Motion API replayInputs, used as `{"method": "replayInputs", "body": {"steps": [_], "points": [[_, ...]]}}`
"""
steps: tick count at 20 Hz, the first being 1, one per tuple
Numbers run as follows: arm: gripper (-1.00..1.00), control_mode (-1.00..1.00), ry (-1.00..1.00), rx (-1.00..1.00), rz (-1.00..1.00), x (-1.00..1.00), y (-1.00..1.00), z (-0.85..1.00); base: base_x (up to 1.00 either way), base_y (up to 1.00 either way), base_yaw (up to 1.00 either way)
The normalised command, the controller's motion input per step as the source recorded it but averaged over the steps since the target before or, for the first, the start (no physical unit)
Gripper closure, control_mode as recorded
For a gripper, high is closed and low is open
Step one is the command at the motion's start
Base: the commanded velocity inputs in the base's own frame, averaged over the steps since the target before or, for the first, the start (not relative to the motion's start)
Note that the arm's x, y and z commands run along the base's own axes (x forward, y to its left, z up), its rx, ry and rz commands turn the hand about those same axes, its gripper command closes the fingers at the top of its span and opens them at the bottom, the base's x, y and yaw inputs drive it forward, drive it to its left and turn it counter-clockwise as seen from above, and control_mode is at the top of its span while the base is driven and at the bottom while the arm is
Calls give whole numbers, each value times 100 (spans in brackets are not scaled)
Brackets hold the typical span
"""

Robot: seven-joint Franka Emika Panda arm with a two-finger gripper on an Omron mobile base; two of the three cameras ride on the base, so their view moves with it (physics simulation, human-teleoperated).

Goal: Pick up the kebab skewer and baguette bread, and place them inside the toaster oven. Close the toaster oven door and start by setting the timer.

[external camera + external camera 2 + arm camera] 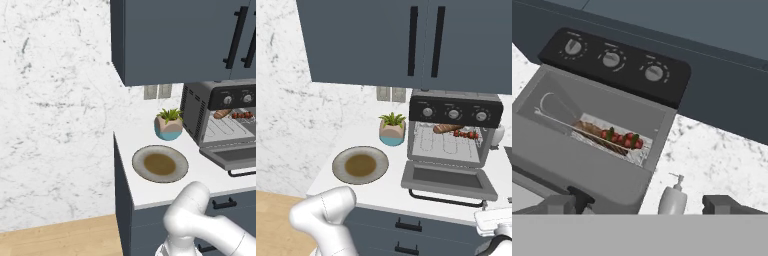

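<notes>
From the left base view, the baguette bread [222, 113] and kebab skewer [242, 115] are seen lying on the rack inside the toaster oven [200, 107], whose toaster oven door [231, 156] hangs dropped open at the counter's right.

From the right base view, the door's bar handle [446, 198] is found at its near edge, the plate [360, 165] well left.

In the hand view, the gripper [646, 204] is held with fingers wide apart and empty, in front of the oven. The door is best lifted from beneath the handle and swung up evenly; the soap dispenser [673, 198] close by should be avoided.
</notes>
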Motion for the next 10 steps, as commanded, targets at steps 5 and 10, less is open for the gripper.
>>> {"method": "replayInputs", "body": {"steps": [5,10], "points": [[-100,-100,-3,0,-10,14,-21,-36,0,0,0],[-100,-100,0,-2,-12,27,-2,-22,0,0,0]]}}
